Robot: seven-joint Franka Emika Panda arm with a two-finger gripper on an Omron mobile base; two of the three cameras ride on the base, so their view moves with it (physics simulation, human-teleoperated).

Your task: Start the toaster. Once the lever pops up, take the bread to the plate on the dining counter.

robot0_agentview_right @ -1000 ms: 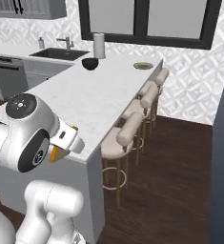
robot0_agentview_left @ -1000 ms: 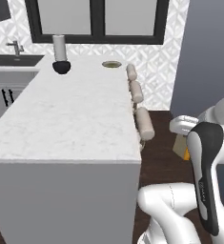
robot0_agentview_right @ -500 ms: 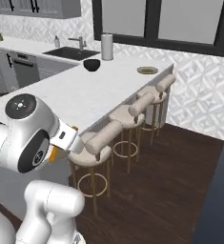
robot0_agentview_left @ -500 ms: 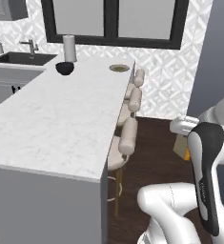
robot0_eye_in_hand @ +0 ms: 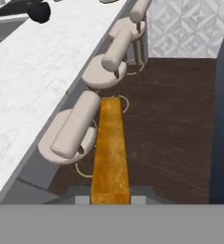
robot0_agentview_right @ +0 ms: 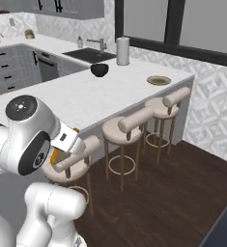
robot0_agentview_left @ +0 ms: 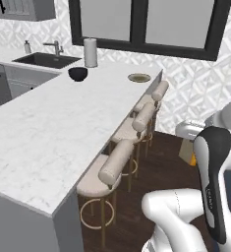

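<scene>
Far ahead on the tabletop [robot0_agentview_left: 48,133], the plate [robot0_agentview_left: 139,77] lies up-left of my end effector [robot0_eye_in_hand: 110,200], which grips the bread [robot0_eye_in_hand: 110,152] lengthwise.

glossy white rounded arm links, dark grey joint caps

A long white marble dining counter [robot0_agentview_left: 48,133] carries a small black bowl [robot0_agentview_left: 78,74], a white cylinder [robot0_agentview_left: 90,52] just behind the bowl, and a round tan plate [robot0_agentview_left: 139,78] well right of the bowl. Three tan-cushioned stools [robot0_agentview_left: 121,160] line the counter's right edge. A dark inset sink [robot0_agentview_left: 45,59] lies left of the bowl.
</scene>
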